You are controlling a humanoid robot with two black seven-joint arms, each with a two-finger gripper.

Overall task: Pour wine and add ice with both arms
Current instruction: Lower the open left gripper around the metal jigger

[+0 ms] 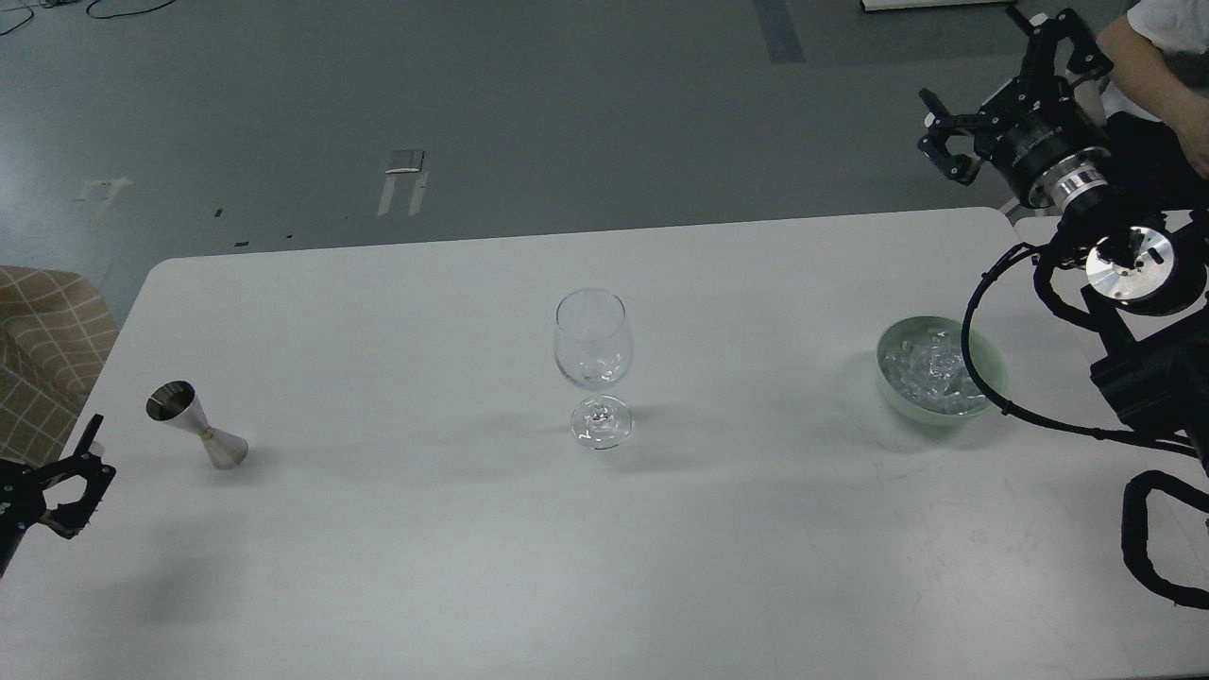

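A clear, empty wine glass [590,364] stands upright at the table's middle. A steel jigger [195,426] stands upright at the left; I cannot tell whether it holds anything. No wine stream shows. A pale green bowl [886,380] at the right holds the ice [930,368], several clear chunks. My left gripper [74,477] is low at the table's left edge, below and left of the jigger, open and empty, partly cut off by the view's edge. My right gripper [1006,85] is raised beyond the table's far right corner, open and empty, well above the bowl.
The white table [604,548] has rounded far corners. My right arm's black cable [968,331] loops over the bowl's right side. A person's arm [1148,57] is at the top right behind my right arm. A checked cushion [42,359] sits off the left edge.
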